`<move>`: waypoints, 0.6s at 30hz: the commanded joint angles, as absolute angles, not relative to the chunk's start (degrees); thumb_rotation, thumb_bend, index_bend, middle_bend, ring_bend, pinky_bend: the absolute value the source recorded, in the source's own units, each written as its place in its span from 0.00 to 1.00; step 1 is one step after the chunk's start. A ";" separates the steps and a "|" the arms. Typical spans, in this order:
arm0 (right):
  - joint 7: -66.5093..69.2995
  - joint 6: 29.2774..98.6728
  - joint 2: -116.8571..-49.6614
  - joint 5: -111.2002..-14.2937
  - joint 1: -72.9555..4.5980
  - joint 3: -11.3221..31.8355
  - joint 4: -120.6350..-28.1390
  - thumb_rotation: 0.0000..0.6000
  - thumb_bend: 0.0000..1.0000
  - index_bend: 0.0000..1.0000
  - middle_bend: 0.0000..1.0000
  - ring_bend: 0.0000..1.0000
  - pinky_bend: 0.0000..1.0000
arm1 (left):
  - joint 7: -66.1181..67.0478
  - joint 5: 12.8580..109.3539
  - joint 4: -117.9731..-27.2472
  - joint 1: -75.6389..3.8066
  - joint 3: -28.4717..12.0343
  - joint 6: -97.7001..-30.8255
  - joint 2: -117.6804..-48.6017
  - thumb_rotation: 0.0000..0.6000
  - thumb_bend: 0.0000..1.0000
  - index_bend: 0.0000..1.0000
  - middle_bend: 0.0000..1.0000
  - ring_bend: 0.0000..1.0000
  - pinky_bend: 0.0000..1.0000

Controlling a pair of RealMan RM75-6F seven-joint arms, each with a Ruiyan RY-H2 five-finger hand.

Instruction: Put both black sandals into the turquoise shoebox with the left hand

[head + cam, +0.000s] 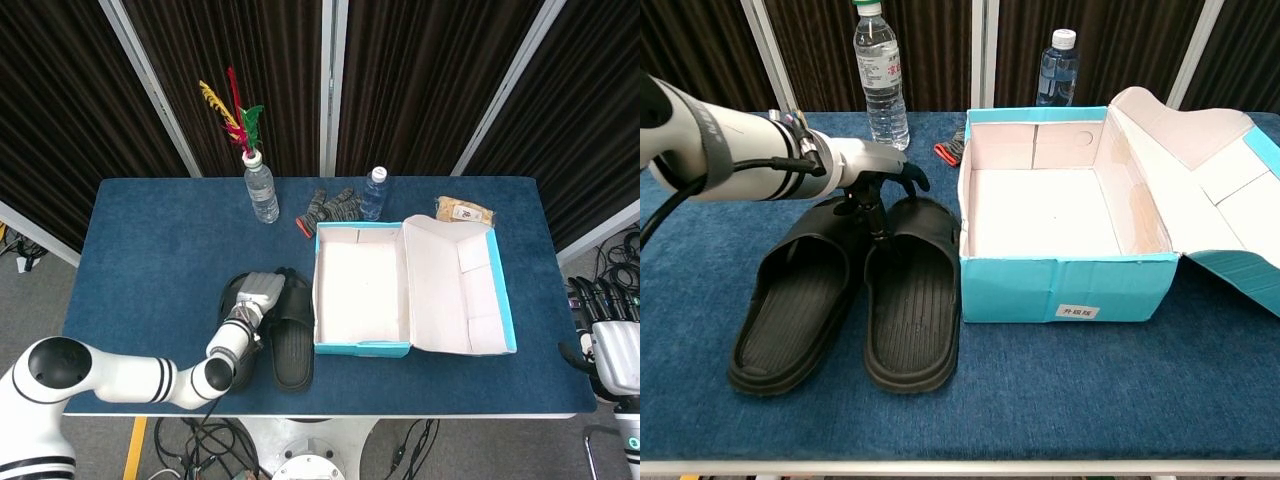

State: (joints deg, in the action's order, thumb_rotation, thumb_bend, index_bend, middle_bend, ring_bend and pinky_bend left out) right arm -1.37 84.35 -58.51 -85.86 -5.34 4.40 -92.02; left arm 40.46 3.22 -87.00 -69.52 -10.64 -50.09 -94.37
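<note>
Two black sandals lie side by side on the blue table, left of the turquoise shoebox (1060, 286). The left sandal (792, 308) and the right sandal (910, 305) point their toes away from me. My left hand (872, 177) hovers over their toe ends, fingers apart, with one finger reaching down to the inner edge of the right sandal's strap. It grips nothing. In the head view the left hand (258, 297) covers most of the left sandal beside the right sandal (291, 345). The shoebox (361, 348) is open and bare inside. My right hand (612, 345) hangs off the table's right side, fingers spread.
At the back stand a water bottle (881, 82) holding coloured feathers (236, 112) and a second bottle (1058, 66). Grey gloves (331, 207) and a snack packet (464, 211) lie behind the box. The box lid (1200, 165) lies folded out to the right.
</note>
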 commanded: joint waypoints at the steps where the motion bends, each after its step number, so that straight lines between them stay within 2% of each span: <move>1: -1.29 84.36 -58.58 -85.83 -5.31 4.38 -91.95 1.00 0.10 0.03 0.08 0.00 0.06 | 38.86 4.11 -85.18 -69.18 -11.25 -51.44 -95.90 1.00 0.00 0.28 0.31 0.82 0.85; 2: -1.22 84.37 -58.60 -85.82 -5.30 4.39 -91.92 1.00 0.10 0.03 0.08 0.00 0.06 | 38.52 4.60 -85.01 -68.95 -11.28 -51.90 -96.14 1.00 0.00 0.34 0.36 0.85 0.86; 4: -1.13 84.43 -58.63 -85.79 -5.31 4.47 -91.85 1.00 0.10 0.03 0.08 0.00 0.06 | 37.82 5.14 -85.04 -68.42 -11.49 -52.09 -96.20 1.00 0.00 0.41 0.43 0.87 0.88; 8: -1.04 84.69 -58.71 -86.00 -5.30 4.51 -91.76 1.00 0.10 0.03 0.08 0.00 0.06 | 36.36 6.20 -85.76 -67.50 -12.43 -52.64 -95.51 1.00 0.00 0.46 0.49 0.89 0.89; 18: -0.70 85.34 -58.60 -86.74 -5.26 4.53 -91.62 1.00 0.10 0.03 0.08 0.00 0.06 | 31.54 12.18 -93.64 -63.61 -15.56 -57.13 -88.22 1.00 0.00 0.48 0.51 0.89 0.90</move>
